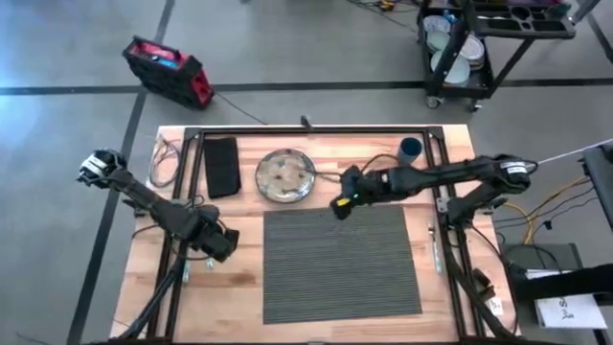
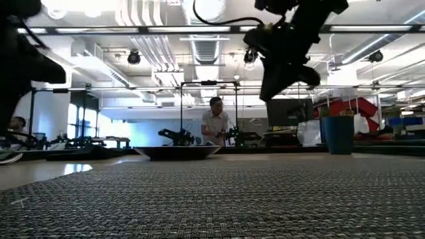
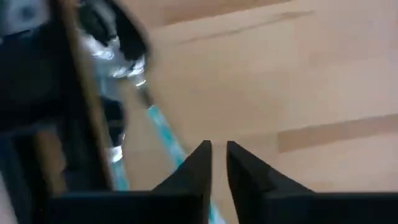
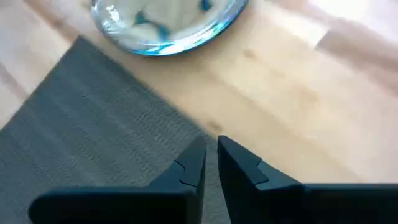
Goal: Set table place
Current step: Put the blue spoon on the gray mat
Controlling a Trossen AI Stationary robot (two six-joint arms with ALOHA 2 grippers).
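The dark grey ribbed placemat (image 1: 340, 264) lies flat on the middle of the wooden table (image 1: 239, 307). A glass plate (image 1: 285, 176) with blue marks rests on the bare wood just beyond the mat's far left corner. My right gripper (image 1: 340, 206) hangs shut in the air above the mat's far edge (image 4: 124, 106), beside the plate (image 4: 168, 22); the low view shows it well clear of the table (image 2: 285, 66). My left gripper (image 1: 227, 246) is shut over bare wood, left of the mat (image 3: 217, 155). It holds nothing.
A folded black napkin (image 1: 221, 166) lies left of the plate. A blue cup (image 1: 410, 149) stands at the far right. A teal-handled utensil (image 3: 163, 137) lies by the black frame tube near my left gripper. A person (image 2: 216, 123) stands in the room behind.
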